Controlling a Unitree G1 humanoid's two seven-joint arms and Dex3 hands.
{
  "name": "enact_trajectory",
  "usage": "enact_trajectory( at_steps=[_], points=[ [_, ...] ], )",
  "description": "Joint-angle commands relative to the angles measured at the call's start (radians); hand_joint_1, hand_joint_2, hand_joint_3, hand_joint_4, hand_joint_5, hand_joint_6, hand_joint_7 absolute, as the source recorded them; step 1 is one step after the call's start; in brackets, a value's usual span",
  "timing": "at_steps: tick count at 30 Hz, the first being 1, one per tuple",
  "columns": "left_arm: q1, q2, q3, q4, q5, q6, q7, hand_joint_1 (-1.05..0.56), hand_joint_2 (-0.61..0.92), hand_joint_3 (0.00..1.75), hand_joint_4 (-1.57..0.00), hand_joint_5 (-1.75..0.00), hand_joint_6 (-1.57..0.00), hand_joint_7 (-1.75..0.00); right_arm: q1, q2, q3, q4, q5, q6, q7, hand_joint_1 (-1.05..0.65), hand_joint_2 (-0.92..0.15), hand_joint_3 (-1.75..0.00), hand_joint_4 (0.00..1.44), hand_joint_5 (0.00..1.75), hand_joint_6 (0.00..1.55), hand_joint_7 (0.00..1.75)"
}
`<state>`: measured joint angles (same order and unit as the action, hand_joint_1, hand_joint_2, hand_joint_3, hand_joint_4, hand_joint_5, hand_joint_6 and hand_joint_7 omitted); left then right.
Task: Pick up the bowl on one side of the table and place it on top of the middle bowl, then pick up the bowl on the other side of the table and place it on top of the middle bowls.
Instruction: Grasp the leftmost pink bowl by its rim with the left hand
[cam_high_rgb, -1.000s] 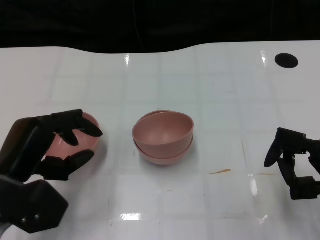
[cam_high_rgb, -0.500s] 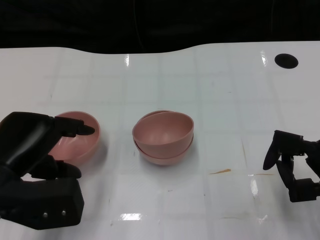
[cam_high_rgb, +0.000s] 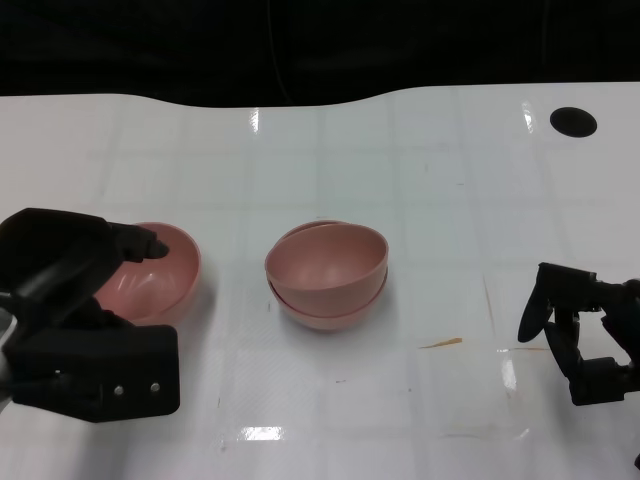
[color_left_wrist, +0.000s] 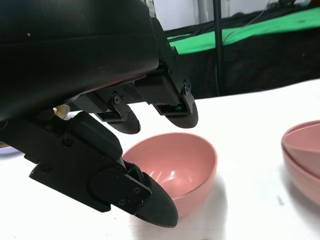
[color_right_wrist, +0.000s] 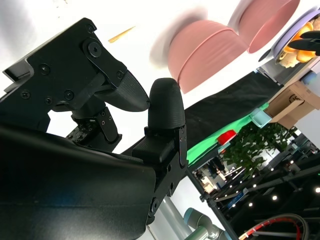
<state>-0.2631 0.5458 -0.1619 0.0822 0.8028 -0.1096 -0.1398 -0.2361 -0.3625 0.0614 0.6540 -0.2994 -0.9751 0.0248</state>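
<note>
Left wrist view is showing the left hand (color_left_wrist: 100, 130) spreading its fingers (color_left_wrist: 155, 207) wide around the near rim of the side bowl (color_left_wrist: 180, 167), one finger low beside the wall, others hanging above the opening; nothing is gripped yet, and whether any pad is touching the rim is hard to tell. Over on the head view, that left hand (cam_high_rgb: 85, 300) is covering the bowl's near edge while the side bowl (cam_high_rgb: 160, 275) is sitting flat on the table (cam_high_rgb: 400, 160). The right hand (cam_high_rgb: 580, 330) is hanging empty near the table's right side, fingers closed. At the centre, the middle stack (cam_high_rgb: 326, 275) is already showing two pink bowls nested, so one half of the job looks done; this last bowl is waiting to be lifted and carried across. Open white surface is lying between bowl and stack, and the table's far edge is well away. A small orange streak (cam_high_rgb: 440, 343) is lying right of the stack, out of the path.
</note>
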Motion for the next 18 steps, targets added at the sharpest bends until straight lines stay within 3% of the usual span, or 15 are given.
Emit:
enact_trajectory(
  at_steps=[1,18],
  points=[
    [-0.031,0.018,-0.028,0.064,0.01,-0.001,0.012,-0.87,0.79,0.0,-0.77,0.0,-0.76,0.0,-0.008,-0.001,-0.003,-0.001,0.001,0.006,-0.014,0.0,-0.4,-1.52,0.89,1.75,0.69,1.66],
    [-0.122,-0.03,-0.112,0.281,-0.021,-0.037,0.096,-0.8,0.76,0.0,-0.76,0.0,-0.75,0.0,-0.006,-0.006,0.009,-0.009,-0.008,0.01,-0.018,0.01,-0.39,-1.52,0.89,1.75,0.68,1.67]
  ],
)
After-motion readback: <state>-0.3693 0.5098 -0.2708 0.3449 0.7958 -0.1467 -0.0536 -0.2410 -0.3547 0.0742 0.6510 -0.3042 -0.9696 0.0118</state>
